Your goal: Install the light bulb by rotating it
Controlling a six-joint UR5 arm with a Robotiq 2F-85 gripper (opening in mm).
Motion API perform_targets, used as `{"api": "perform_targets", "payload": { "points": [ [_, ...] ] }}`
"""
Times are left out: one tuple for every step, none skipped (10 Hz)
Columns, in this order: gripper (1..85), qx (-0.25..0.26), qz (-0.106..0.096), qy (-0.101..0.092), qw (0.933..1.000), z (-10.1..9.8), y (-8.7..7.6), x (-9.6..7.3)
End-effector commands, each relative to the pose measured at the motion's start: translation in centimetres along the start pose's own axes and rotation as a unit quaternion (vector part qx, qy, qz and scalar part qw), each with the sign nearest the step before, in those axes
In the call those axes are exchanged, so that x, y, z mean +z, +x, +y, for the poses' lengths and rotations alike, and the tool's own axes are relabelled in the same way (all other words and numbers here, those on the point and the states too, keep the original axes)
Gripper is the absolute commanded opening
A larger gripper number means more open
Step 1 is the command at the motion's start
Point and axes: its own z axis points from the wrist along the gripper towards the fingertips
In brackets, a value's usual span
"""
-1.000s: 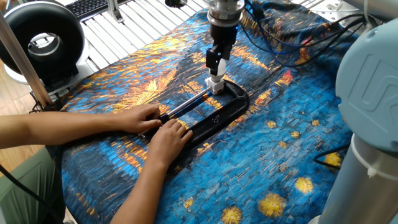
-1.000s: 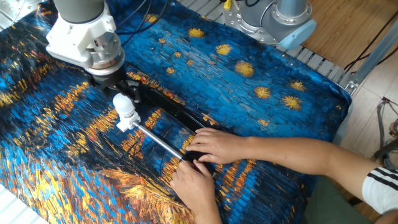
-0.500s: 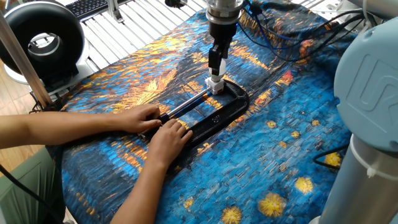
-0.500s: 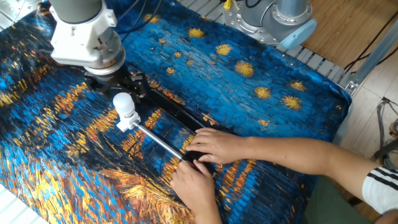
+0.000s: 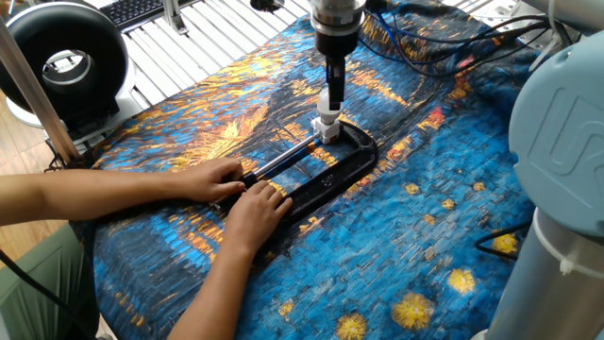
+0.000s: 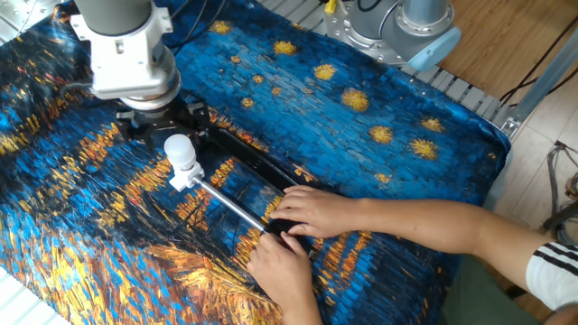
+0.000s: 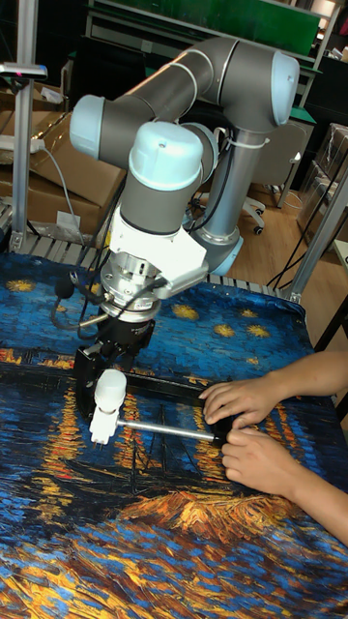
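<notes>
Light bulb [image 6: 178,147] upright, globe on top, neck down in a small white socket block [image 6: 185,176] — seated at the far end of a black clamp [image 5: 326,175] lying flat on the painted cloth [image 6: 361,171] over the desk. Same bulb in the tall fixed view [image 7: 110,389], white and matte, standing clear in front of the black gripper [image 7: 118,360]. Silver screw rod [image 6: 230,206] running from the socket block toward two bare hands; one hand [image 5: 215,179] pressed on the clamp's near end, the other hand [image 5: 255,210] just beside it, touching the frame.

Gripper [image 6: 164,121] directly behind and above the bulb, hanging under the grey wrist of the robot arm [image 7: 184,145]. From the fixed view at the person's side, seen edge-on as a narrow dark shape [image 5: 334,80] right over the bulb [image 5: 327,117] — contact or gap not clear. Jaws: spread open; no view shows the fingertips against the globe.

Black round fan [image 5: 61,66] well apart at the desk's corner. Blue cables [image 5: 425,47] looped across the far cloth.
</notes>
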Motion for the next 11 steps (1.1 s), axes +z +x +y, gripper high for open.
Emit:
{"api": "perform_targets", "payload": {
  "points": [
    [74.3, -0.079, 0.001, -0.004, 0.9969, 0.3, 0.4, 0.6],
    [74.3, -0.087, 0.001, -0.003, 0.9962, 0.3, 0.5, 0.6],
    [73.3, -0.096, 0.002, -0.002, 0.9954, 0.3, 0.5, 0.7],
    [73.0, -0.103, -0.001, 0.0, 0.9947, 0.3, 0.4, 0.8],
    [71.3, -0.109, -0.001, 0.0, 0.994, 0.3, 0.4, 0.9],
    [71.0, -0.119, -0.002, 0.004, 0.9929, 0.3, 0.2, 0.9],
    [70.3, -0.125, -0.004, 0.004, 0.9921, 0.3, 0.1, 0.9],
    [70.0, -0.131, -0.006, 0.004, 0.9914, 0.5, -0.1, 0.9],
    [69.7, -0.134, -0.004, 0.008, 0.991, 0.5, -0.2, 1.0],
    [69.0, -0.133, -0.005, 0.009, 0.9911, 0.7, -0.4, 1.0],
    [68.3, -0.133, -0.005, 0.01, 0.9911, 0.8, -0.5, 1.1]
  ]
}}
